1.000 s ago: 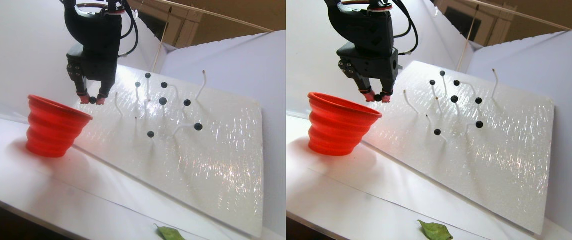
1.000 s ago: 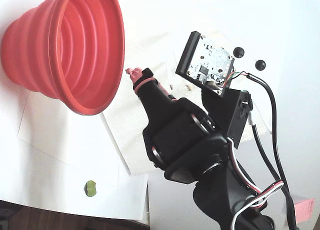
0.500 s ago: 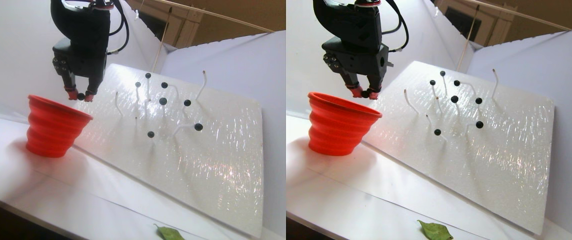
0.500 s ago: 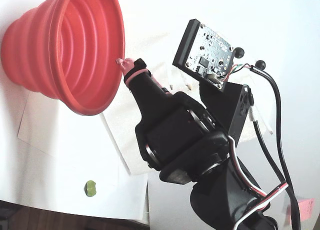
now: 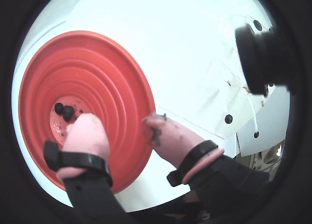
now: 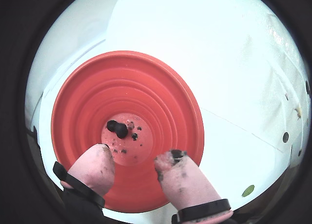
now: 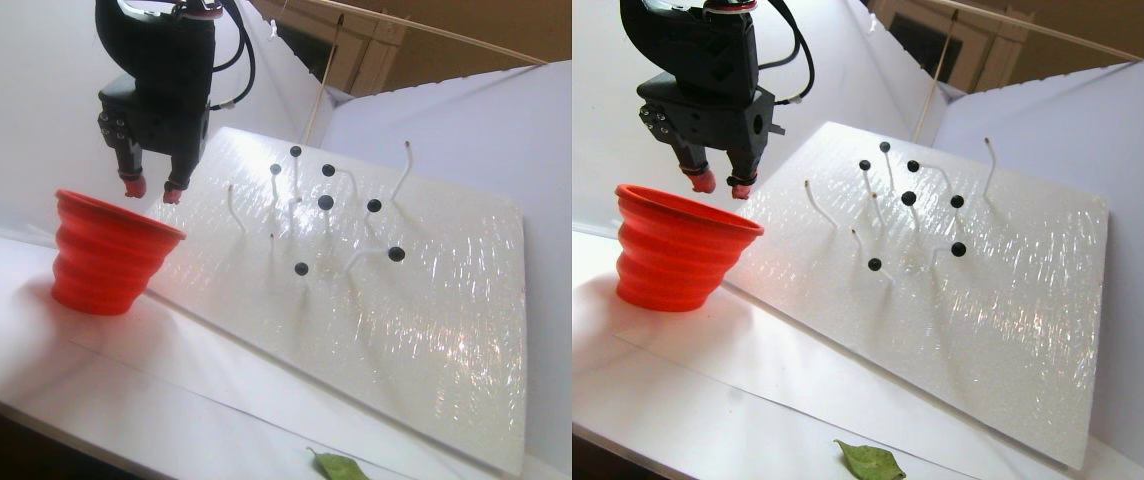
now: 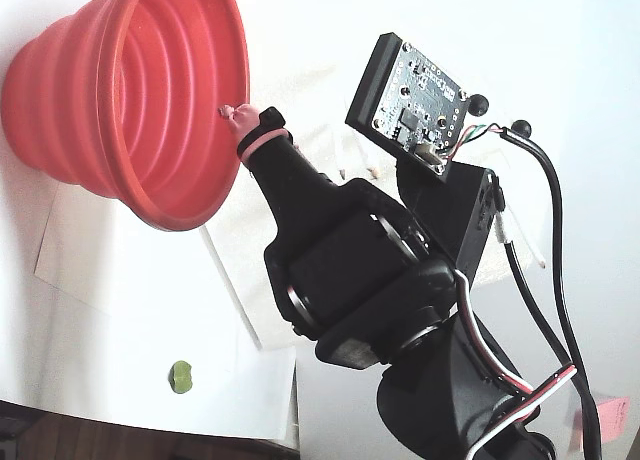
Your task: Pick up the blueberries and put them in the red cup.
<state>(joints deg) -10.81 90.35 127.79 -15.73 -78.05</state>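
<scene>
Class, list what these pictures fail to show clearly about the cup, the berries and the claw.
- Cup contents: in the stereo pair view the red cup wall hides them.
- Claw: in the fixed view the arm covers its second finger.
- Blueberries: clumped in a wrist view, count unclear.

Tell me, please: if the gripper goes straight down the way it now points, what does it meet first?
Probably the red cup. The open gripper hangs over its mouth, so the fingers should reach the inner wall or floor, near the blueberries lying there. Depth is unclear.

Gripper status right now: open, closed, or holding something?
Gripper: open and empty, above the red cup; blueberries lie on the cup's floor.
</scene>
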